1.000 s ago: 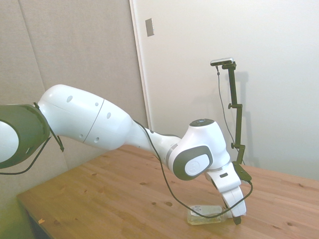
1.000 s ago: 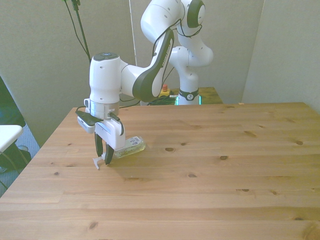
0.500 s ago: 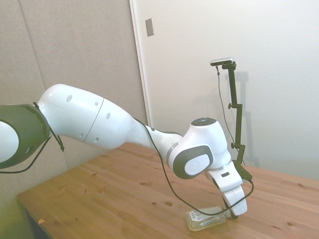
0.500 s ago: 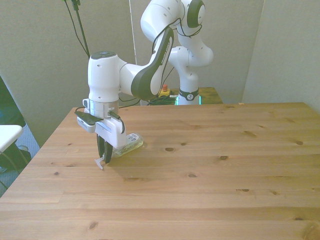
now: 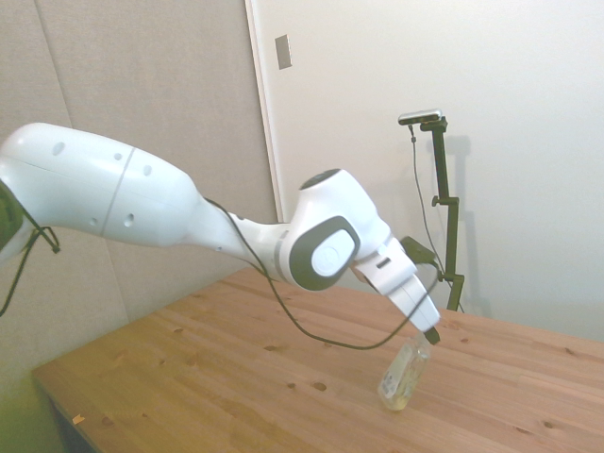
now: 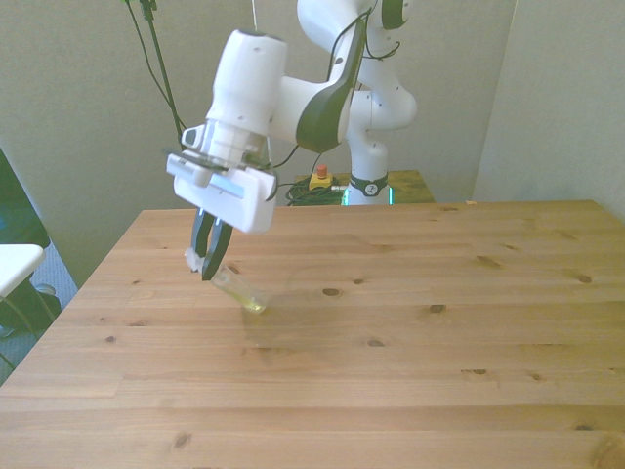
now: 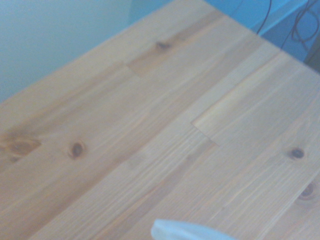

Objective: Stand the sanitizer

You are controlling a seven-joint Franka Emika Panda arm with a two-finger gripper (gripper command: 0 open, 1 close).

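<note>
Gripping the sanitizer [image 5: 404, 373] by its pump end, we see our gripper [image 6: 208, 262] with fingers clamped on it, the bottle tilted, its base touching the wooden table [image 6: 439, 362] near the front view's left.

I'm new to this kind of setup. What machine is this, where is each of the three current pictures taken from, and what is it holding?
It is one white jointed robot arm ending in a two-finger gripper, working over a wooden table. One picture is taken from beside the table, one from across it facing the robot, and a blurry one from a camera on the wrist, showing mostly table planks. The gripper is shut on the pump end of a small clear plastic bottle of pale yellowish sanitizer. The bottle hangs tilted, its base low near the wood; whether it touches cannot be told. It is not yet standing.
</note>
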